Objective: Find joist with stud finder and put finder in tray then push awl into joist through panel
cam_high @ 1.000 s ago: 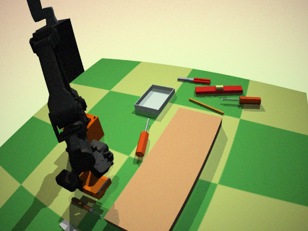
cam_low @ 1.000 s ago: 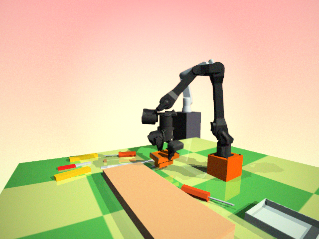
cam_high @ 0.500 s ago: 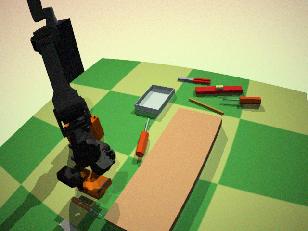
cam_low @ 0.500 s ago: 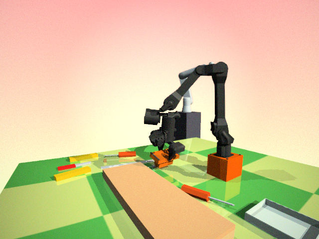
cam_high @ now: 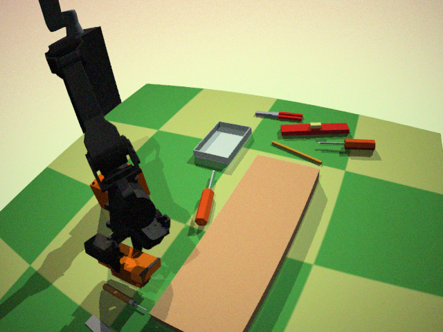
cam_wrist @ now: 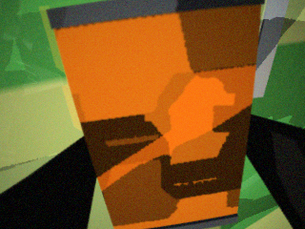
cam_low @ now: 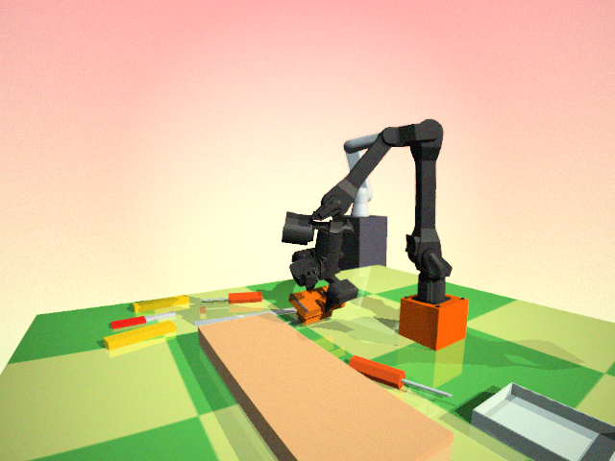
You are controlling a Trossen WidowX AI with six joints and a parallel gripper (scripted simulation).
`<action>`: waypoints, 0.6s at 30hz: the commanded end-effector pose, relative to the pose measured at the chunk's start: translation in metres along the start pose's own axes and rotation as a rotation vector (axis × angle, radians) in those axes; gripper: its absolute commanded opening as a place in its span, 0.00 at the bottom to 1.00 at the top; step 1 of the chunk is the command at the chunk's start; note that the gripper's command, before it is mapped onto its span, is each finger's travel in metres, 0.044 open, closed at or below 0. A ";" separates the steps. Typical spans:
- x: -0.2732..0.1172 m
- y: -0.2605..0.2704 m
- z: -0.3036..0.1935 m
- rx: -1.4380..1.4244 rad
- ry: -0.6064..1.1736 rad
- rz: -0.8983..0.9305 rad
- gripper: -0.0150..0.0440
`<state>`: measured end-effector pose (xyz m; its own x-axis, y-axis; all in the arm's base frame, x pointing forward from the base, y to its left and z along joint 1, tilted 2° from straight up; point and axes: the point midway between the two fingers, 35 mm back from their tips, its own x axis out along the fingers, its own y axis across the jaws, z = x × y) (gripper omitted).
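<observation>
My gripper (cam_high: 129,256) (cam_low: 321,301) (cam_wrist: 166,131) is shut on the orange stud finder (cam_high: 138,277) (cam_low: 308,308) (cam_wrist: 119,72), which has dark end strips. It holds the finder a little above the table, beside the panel's near-left end in the top view. The tan floor panel (cam_high: 243,232) (cam_low: 307,376) lies flat and shows no hole. The brown-handled awl (cam_high: 118,294) lies on the table just below the finder in the top view, its thin tip toward the panel corner. The grey tray (cam_high: 209,162) (cam_low: 496,431) stands empty beyond the panel's left side. The joist is hidden.
An orange screwdriver (cam_high: 205,207) (cam_low: 377,372) lies between tray and panel. Pliers (cam_high: 289,115), a red level (cam_high: 314,129), a pencil (cam_high: 297,153) and another screwdriver (cam_high: 359,144) lie beyond the panel. A grey strip (cam_low: 238,317) and yellow tools (cam_low: 141,335) (cam_low: 161,303) lie past its other end.
</observation>
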<state>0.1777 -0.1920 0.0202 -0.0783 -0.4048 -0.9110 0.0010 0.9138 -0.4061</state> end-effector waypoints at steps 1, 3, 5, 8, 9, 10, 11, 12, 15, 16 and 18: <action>0.000 0.001 -0.001 0.006 0.000 -0.045 0.25; 0.000 0.002 -0.001 0.008 0.000 -0.061 0.25; 0.000 0.002 -0.001 0.009 0.000 -0.077 0.25; 0.000 0.003 -0.001 0.012 -0.001 -0.102 0.25; 0.000 0.003 -0.001 0.013 -0.002 -0.110 0.25; -0.001 0.004 -0.001 0.014 -0.002 -0.118 0.25; -0.001 0.004 -0.001 0.015 -0.003 -0.126 0.25; -0.001 0.004 -0.001 0.016 -0.003 -0.134 0.25; -0.001 0.005 -0.001 0.019 -0.005 -0.159 0.25; -0.001 0.005 -0.001 0.020 -0.006 -0.167 0.25; -0.001 0.006 -0.001 0.023 -0.008 -0.183 0.25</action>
<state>0.1778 -0.1875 0.0185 -0.0749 -0.5332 -0.8426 0.0039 0.8449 -0.5350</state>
